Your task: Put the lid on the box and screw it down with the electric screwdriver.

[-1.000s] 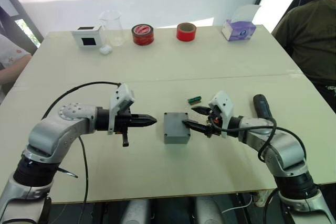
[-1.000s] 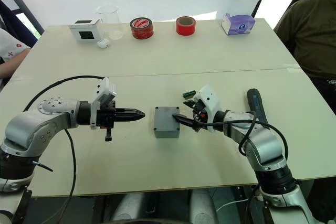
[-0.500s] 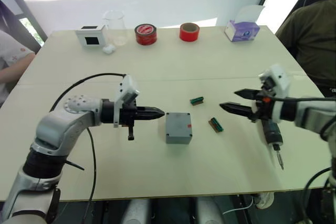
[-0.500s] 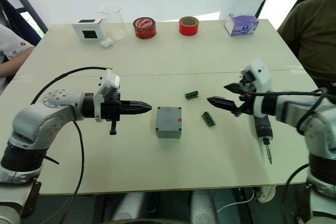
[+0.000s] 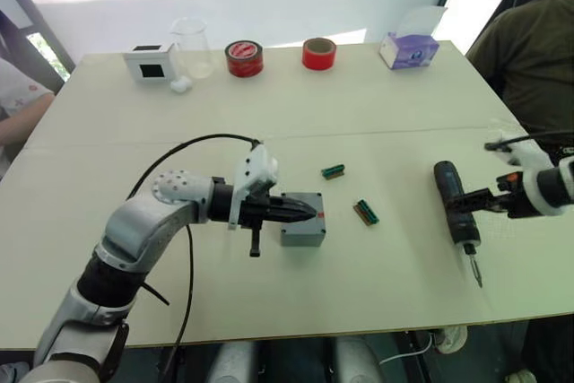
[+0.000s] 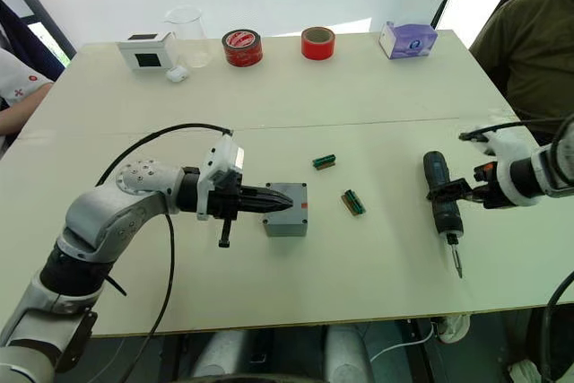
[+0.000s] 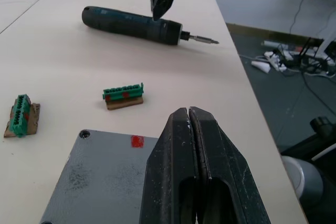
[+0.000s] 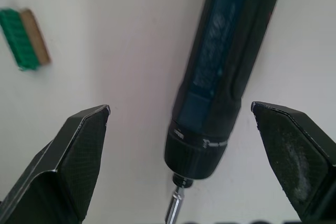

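- The grey box (image 6: 286, 209), lid (image 7: 100, 174) already seated on top and a small red mark near its right edge, sits near the middle of the bench (image 6: 269, 114), toward the near side.
- The left end effector (image 6: 280, 203), fingers pressed together, reaches in from the left with its tips over the lid's top face.
- Two green connector pieces lie right of the box: the nearer one (image 6: 352, 203) just beside it, the farther one (image 6: 324, 161) a little beyond, both on open bench between the box and the electric screwdriver (image 6: 442, 200).
- The electric screwdriver lies flat well right of the box, its metal bit pointing to the near edge.
- The right end effector (image 5: 495, 195) hovers at the screwdriver's right side, fingers spread wide to straddle the barrel without closing on it.
- Along the far edge stand a white box with a black screen (image 6: 144, 51), a clear beaker (image 6: 186, 26), a small white item (image 6: 177, 74), two red tape rolls (image 6: 243, 47) (image 6: 318, 43) and a purple tissue box (image 6: 407, 39), all well apart from the work.
- A person in a dark green shirt (image 6: 529, 51) sits beyond the right edge; another person's sleeve (image 6: 16, 78) shows at the far left.
- Bare bench lies between the box and the far row.
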Robot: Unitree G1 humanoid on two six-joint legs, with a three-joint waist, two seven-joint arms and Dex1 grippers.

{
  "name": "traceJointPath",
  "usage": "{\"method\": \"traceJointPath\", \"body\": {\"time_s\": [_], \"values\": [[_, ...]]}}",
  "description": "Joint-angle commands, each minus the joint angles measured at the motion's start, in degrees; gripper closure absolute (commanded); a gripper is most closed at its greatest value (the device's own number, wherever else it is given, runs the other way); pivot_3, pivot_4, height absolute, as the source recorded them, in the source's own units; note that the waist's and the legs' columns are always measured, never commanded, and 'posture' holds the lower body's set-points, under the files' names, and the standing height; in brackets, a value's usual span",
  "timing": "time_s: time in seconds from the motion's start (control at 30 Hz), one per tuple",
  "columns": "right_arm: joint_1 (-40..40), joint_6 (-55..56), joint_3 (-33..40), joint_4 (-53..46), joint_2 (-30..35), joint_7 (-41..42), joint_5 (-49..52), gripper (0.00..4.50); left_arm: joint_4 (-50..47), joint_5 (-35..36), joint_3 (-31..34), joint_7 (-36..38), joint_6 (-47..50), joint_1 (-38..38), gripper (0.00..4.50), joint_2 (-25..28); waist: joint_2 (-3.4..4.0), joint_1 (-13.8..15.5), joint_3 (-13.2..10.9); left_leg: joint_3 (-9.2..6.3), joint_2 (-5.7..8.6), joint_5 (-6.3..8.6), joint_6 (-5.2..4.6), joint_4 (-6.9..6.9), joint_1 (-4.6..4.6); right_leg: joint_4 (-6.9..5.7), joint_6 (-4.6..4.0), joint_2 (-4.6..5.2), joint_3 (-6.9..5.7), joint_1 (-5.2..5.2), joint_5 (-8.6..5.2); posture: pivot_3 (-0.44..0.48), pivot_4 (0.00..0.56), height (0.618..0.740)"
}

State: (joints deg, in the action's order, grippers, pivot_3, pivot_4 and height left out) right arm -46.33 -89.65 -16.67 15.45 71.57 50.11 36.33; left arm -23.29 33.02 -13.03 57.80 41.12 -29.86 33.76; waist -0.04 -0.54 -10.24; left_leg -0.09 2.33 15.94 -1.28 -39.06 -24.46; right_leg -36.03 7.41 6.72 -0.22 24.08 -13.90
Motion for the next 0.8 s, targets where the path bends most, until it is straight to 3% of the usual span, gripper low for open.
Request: {"method": "traceJointPath", "body": {"time_s": [0.03,0.5,0.6,0.8], "values": [[-2.91,2.45,-3.65,1.91,2.5,4.75,-2.95,0.04,-3.66,0.57,0.19,-1.78,0.69,0.96,4.5,-0.3,0.0,0.04,0.0,0.0,0.01,0.0,0.0,-0.01,-0.01,0.0,0.0,0.0,0.0,0.0,0.0,0.0,0.15,0.74],[-8.49,13.12,-18.39,14.45,-5.09,16.81,-17.93,0.04,-8.0,3.65,2.0,-4.99,4.77,2.7,4.5,0.48,0.0,-0.06,0.0,-0.02,0.02,-0.01,0.02,-0.05,0.0,-0.02,0.02,-0.02,-0.01,-0.02,0.01,0.0,0.15,0.74],[-8.83,14.72,-20.56,14.97,-6.14,19.35,-20.57,0.65,-8.31,4.04,2.47,-5.4,5.28,2.99,4.5,0.94,-0.03,-0.05,0.01,-0.04,0.01,-0.01,0.03,-0.06,0.01,-0.02,0.02,-0.05,-0.01,-0.04,0.01,0.0,0.15,0.74],[-9.28,15.37,-22.06,14.52,-9.1,21.22,-24.68,2.65,-8.39,2.36,3.2,-4.71,5.2,3.13,4.5,5.11,-0.12,-0.18,0.06,-0.07,-0.01,-0.03,0.06,-0.06,0.02,-0.02,0.01,-0.08,-0.02,-0.04,0.0,0.0,0.15,0.74]]}}
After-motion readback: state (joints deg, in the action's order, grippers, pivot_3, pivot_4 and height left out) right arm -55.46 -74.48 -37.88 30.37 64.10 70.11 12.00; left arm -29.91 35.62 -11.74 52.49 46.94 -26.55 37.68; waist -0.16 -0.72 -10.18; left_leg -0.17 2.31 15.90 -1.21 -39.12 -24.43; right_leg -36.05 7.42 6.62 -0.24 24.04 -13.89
